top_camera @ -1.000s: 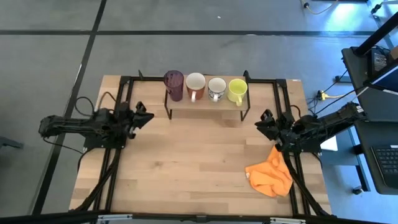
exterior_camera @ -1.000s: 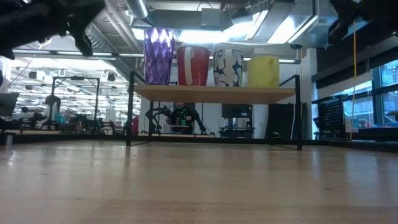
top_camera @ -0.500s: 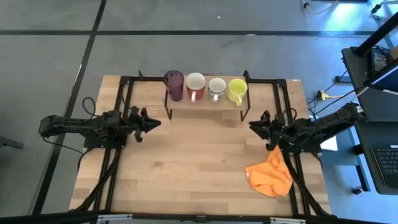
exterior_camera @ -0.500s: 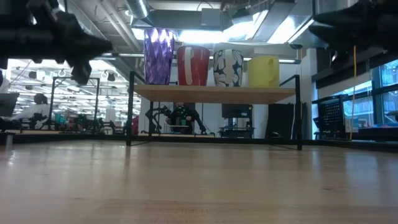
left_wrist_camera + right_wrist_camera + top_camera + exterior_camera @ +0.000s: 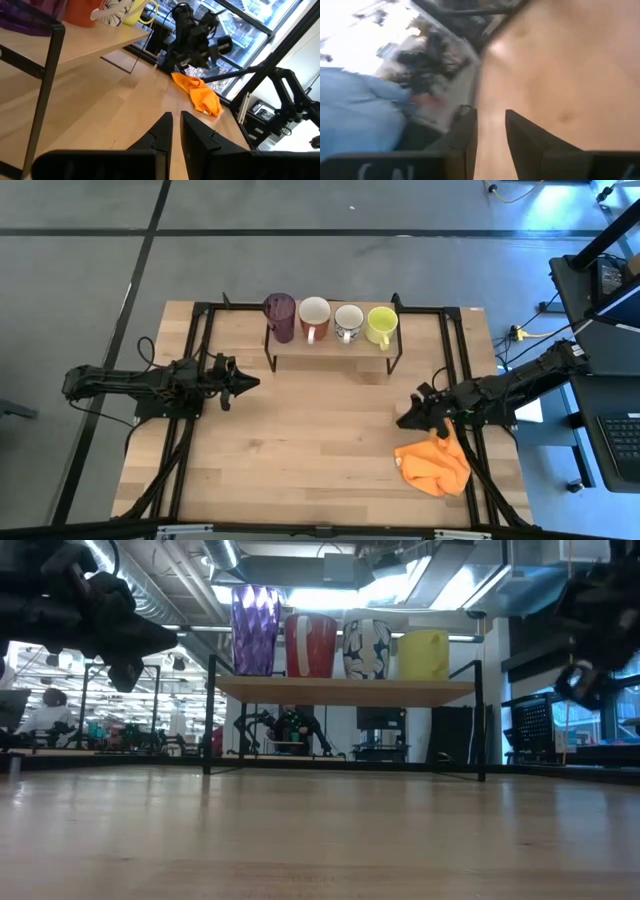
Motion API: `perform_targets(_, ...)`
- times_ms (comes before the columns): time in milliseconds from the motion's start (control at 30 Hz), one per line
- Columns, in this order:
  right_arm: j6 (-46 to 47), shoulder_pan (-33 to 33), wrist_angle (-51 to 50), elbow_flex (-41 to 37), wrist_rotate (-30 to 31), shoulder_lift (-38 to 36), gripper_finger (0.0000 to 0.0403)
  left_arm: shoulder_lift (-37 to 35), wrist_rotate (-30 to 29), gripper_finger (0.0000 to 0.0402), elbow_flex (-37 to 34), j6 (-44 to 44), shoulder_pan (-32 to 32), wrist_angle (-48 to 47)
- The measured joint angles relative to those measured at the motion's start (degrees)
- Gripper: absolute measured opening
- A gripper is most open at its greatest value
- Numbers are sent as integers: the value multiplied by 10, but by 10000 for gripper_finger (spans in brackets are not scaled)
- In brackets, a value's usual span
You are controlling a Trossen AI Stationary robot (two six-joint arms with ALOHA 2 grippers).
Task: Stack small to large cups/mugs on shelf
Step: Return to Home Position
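Note:
Four cups stand in a row on the shelf (image 5: 330,348) at the table's far side: a purple tumbler (image 5: 279,315), a reddish-brown mug (image 5: 314,315), a white patterned mug (image 5: 348,322) and a yellow-green mug (image 5: 381,326). Each rests on its base on the board (image 5: 345,690). My left gripper (image 5: 250,382) points level toward the table's right, in front of the shelf's left legs, its fingers (image 5: 167,127) all but together and holding nothing. My right gripper (image 5: 405,420) hovers over bare wood beside the orange cloth, its fingers (image 5: 520,135) a little apart and empty.
An orange cloth (image 5: 433,463) lies crumpled near the table's right front corner, just beside my right gripper. Black frame rails (image 5: 195,350) run along the table's left and right sides. Bare wood (image 5: 310,440) stretches in front of the shelf.
Both grippers have sunk and tipped from pointing upward to about level. My left gripper has reached a little toward the table's right. My right gripper has rolled and swung toward the near edge, ending beside the orange cloth. The cups have stayed in place.

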Motion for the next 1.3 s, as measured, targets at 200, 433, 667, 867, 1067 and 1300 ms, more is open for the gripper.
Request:
perform_targets(200,-87,7,-17,-1,106,19,101,0,0,31,0,0,0,-2)
perform_targets(433,-356,7,-52,-1,193,23,101,0,0,31,0,1,0,0)
perform_targets(667,-387,7,-51,-1,203,23,101,0,0,31,0,1,0,0)
perform_targets(867,-363,7,-51,-1,204,23,101,0,0,31,0,1,0,0)
perform_targets(1067,-364,7,-51,-1,204,23,101,0,0,31,0,1,0,0)
perform_targets(1300,-364,7,-51,-1,204,23,101,0,0,31,0,1,0,0)
